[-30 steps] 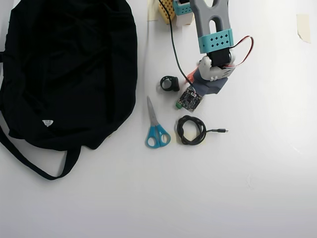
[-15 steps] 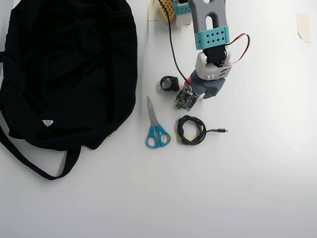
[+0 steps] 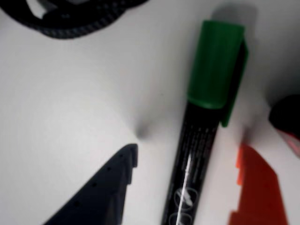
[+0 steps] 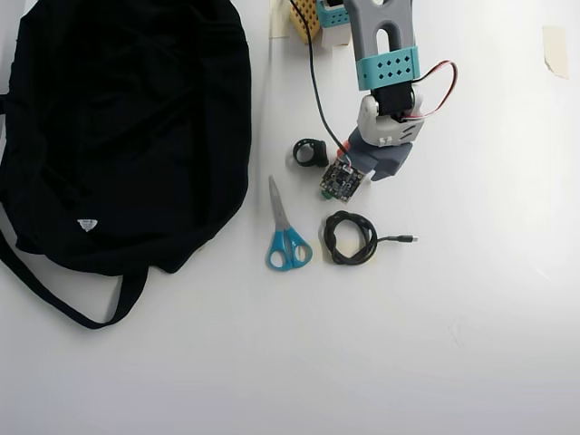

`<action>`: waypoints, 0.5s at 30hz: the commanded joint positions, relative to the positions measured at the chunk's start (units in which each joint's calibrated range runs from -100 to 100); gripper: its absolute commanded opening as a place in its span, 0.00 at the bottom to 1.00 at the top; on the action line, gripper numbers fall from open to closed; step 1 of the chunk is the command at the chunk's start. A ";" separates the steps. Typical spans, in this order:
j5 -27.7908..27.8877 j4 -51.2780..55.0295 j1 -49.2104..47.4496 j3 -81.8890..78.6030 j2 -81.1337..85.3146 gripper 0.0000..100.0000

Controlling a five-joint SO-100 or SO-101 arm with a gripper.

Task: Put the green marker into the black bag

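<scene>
A grey arm point(image 4: 381, 23) banded by a perforated teal bracket point(image 4: 390, 68) is seen, with red-white wires point(image 4: 439, 91) and one dark, one orange finger point(image 3: 258, 187).

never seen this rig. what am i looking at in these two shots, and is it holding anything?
One small robot arm on a white table. The overhead view looks straight down. The wrist view comes from a camera on the arm, looking past its gripper.

On the table: a black bag, blue-handled scissors, a coiled black cable, a small black ring-shaped part.

In the wrist view the green marker lies flat between the dark and orange fingers. They stand apart and do not touch it, so nothing is held. Overhead, the arm hides all but the marker's green tip.
</scene>
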State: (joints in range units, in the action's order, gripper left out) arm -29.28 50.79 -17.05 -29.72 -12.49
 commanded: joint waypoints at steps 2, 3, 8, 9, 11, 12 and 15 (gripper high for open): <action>-0.35 0.54 -0.75 -3.26 -0.95 0.27; -0.35 1.06 -0.75 -3.53 -0.95 0.27; -0.35 1.66 -0.83 -4.69 -1.36 0.27; -0.35 1.66 -0.83 -4.87 -1.36 0.27; -0.35 1.75 -0.83 -5.59 -1.36 0.27; -0.35 1.75 -0.83 -5.77 -1.36 0.27; -0.35 2.78 -0.83 -5.86 -1.45 0.27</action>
State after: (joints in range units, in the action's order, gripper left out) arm -29.33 52.00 -17.49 -32.15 -12.16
